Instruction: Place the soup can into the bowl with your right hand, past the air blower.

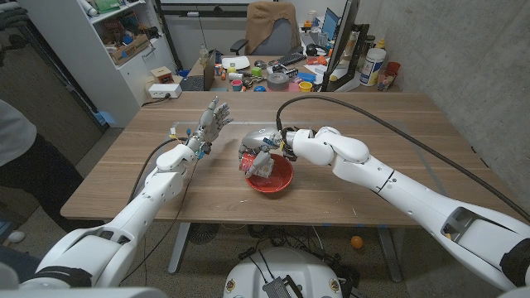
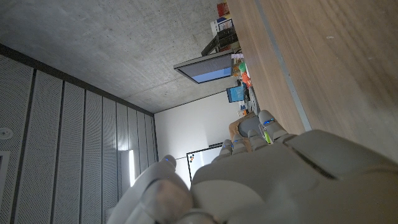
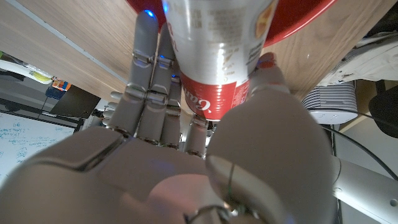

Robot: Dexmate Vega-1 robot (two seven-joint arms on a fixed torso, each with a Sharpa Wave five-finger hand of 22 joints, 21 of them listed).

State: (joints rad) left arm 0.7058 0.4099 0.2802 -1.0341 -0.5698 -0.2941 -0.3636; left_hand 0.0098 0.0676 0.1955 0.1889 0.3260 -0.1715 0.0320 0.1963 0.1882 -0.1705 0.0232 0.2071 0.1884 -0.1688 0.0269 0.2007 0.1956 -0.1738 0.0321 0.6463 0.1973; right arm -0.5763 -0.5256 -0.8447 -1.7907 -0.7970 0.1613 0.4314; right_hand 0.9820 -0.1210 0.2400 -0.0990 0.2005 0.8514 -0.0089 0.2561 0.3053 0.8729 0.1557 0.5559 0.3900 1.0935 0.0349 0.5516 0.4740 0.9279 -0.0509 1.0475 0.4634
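My right hand (image 1: 263, 157) grips the soup can (image 1: 252, 164), a red and white tin, and holds it tilted over the near-left part of the red bowl (image 1: 281, 184). In the right wrist view the fingers (image 3: 146, 74) and thumb wrap the soup can (image 3: 217, 43), whose far end points into the red bowl (image 3: 301, 15). My left hand (image 1: 214, 117) is raised left of the bowl with fingers spread and holds nothing; its back (image 2: 273, 180) shows above the table (image 2: 329, 56).
The wooden table (image 1: 397, 132) stretches right of the bowl. A black cable (image 1: 373, 112) arcs over it to my right arm. A cluttered desk (image 1: 273, 74) and a chair stand behind the table. A person (image 1: 12, 157) stands at the picture's left edge.
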